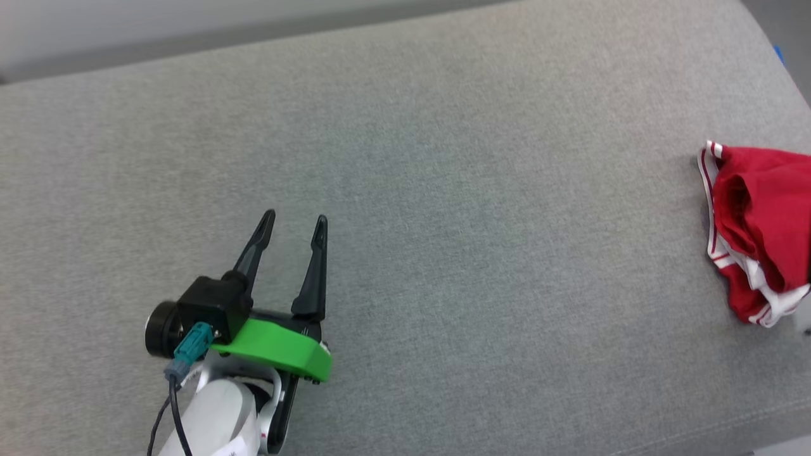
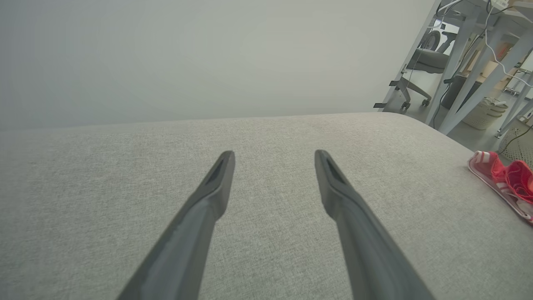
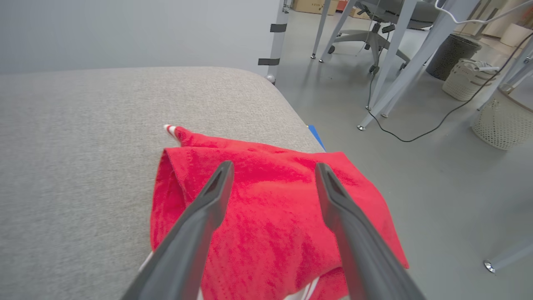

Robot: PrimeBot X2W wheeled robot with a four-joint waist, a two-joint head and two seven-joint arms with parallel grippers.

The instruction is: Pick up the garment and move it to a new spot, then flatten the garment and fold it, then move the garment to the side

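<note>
Left pincer [image 1: 296,218]: over the near left part of the worktop, fingers pointing toward the far edge. The two dark fingers stand wide apart with nothing between them. A green bracket and a black camera sit at its wrist. In the left wrist view [image 2: 273,155] only bare grey cloth shows between the fingers.

Worktop [image 1: 443,158]: a padded surface covered in grey fabric, with rounded corners. The far right corner shows in both wrist views [image 2: 125,166] [image 3: 62,146].

Garment [image 1: 766,209]: a bunched red heap with red-striped white trim, at the worktop's right edge and well apart from the left pincer. The right edge of the head view cuts it off. In the left wrist view [image 2: 506,181] it lies at the right edge, nearer than the far right corner. In the right wrist view [image 3: 270,233] it is folded over itself, with a striped tip poking out toward the far edge. Its right side seems to reach past the worktop's right edge. No print is visible.

Right pincer [image 3: 273,166]: over the garment, fingers spread wide. Red cloth shows in the gap, and no fold is pinched between them.

Floor beyond the right edge: an office chair [image 3: 370,25], slanted table legs, pale baskets [image 3: 466,79] and a black cable [image 3: 416,129].
</note>
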